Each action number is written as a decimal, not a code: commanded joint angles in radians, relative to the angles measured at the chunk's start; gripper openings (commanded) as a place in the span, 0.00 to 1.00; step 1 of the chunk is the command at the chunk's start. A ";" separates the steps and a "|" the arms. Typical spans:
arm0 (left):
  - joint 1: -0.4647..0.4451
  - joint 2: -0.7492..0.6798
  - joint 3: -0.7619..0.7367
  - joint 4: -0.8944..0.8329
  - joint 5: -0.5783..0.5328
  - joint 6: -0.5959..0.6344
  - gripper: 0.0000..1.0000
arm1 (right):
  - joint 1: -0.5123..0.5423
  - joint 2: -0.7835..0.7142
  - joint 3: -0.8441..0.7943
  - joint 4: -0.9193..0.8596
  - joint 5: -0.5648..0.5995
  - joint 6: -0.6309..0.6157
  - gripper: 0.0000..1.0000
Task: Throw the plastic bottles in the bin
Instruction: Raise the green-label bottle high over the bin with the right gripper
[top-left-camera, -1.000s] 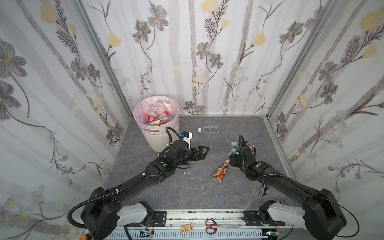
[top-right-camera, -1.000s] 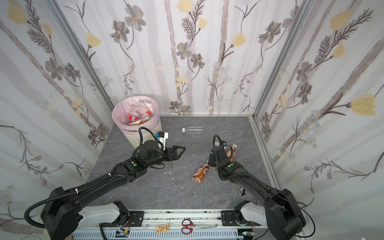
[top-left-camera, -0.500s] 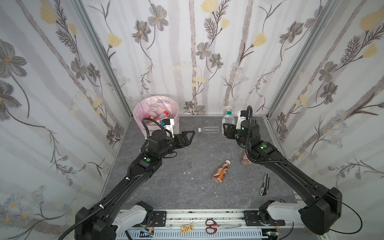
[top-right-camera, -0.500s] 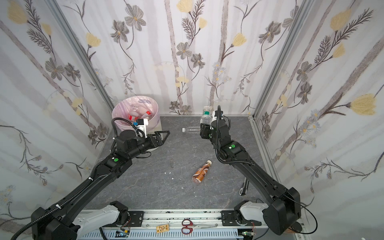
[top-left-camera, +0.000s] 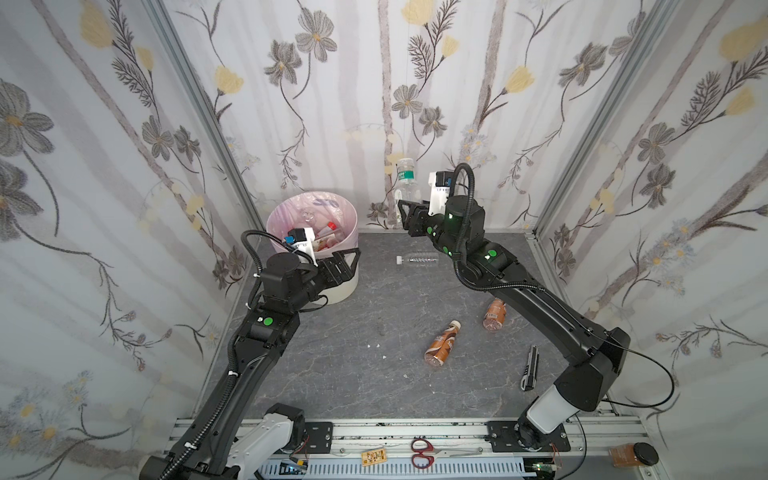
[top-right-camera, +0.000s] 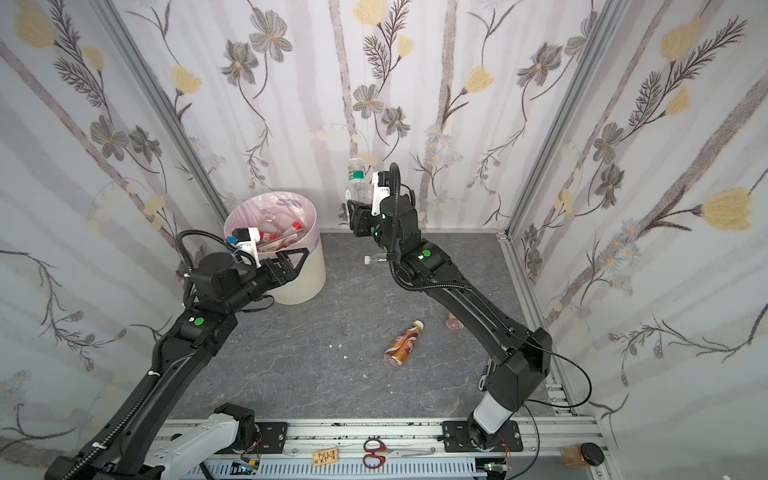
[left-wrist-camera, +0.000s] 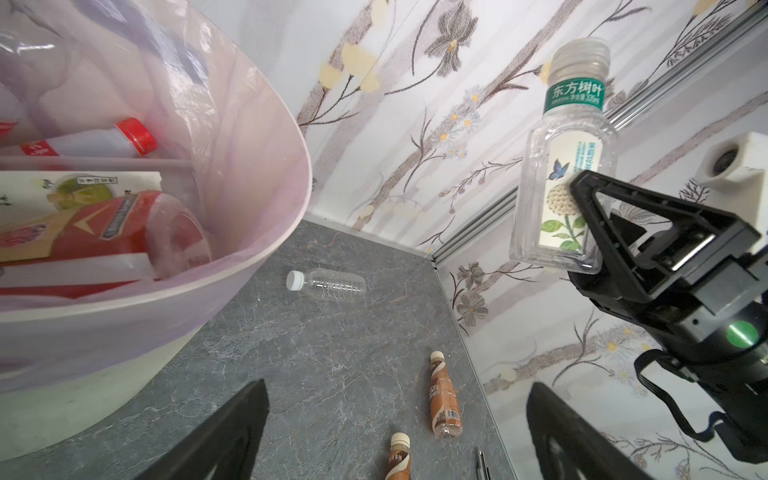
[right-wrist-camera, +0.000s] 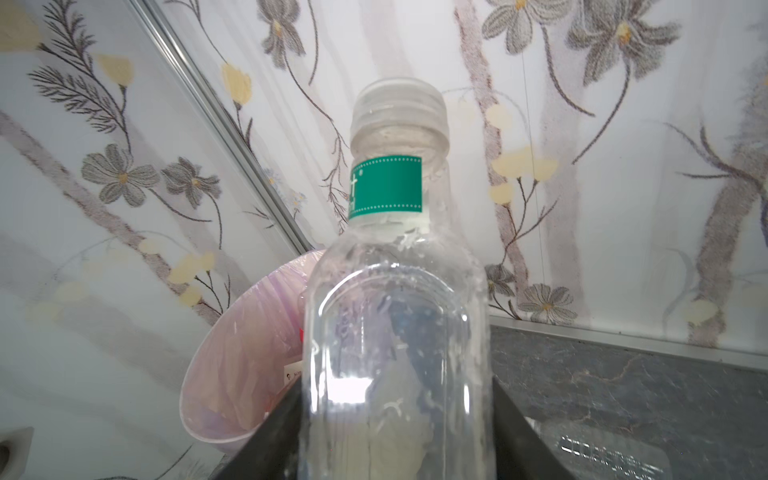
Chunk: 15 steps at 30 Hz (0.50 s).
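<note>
Jaws on the right gripper (top-left-camera: 406, 211) are pinching the lower body of a clear green-labelled bottle (top-left-camera: 405, 183), drawn in narrow around it and holding it upright, cap up, high above the back of the desk (top-left-camera: 353, 365). A second ago this gripper was working low on the right of the desk among the lying bottles. It is now carrying its catch up and toward the bin (top-left-camera: 348, 286), whose pink-lined mouth is showing just past the bottle's shoulder in the right wrist view.

The bottle is not yet hanging over the rim; in both top views it is sitting off to the right of the bin. I judge the carry to be the step in hand, with the drop coming once the bottle is above the opening. Several bottles are already lying inside the bin, red caps and labels among them.

Three are waiting on the desk: a clear bottle (top-left-camera: 417, 259) lying beneath the raised arm, a brown bottle (top-left-camera: 442, 343) near the middle, and a second brown bottle (top-left-camera: 494, 313) partly hidden by the right arm.

Meanwhile the left gripper (top-left-camera: 351, 264) is hovering against the bin's near wall, having pulled back from the middle of the desk. Its jaws are standing wide and empty, leaving the opening free for the incoming bottle.
</note>
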 joint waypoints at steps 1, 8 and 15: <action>0.039 -0.042 0.006 -0.011 -0.007 0.011 1.00 | 0.021 -0.008 0.016 0.174 -0.010 -0.082 0.57; 0.107 -0.127 0.018 -0.012 -0.037 0.021 1.00 | 0.066 -0.078 -0.076 0.538 -0.058 -0.184 0.58; 0.109 -0.131 0.063 -0.059 -0.088 0.065 1.00 | 0.074 -0.079 -0.209 0.958 -0.093 -0.166 0.60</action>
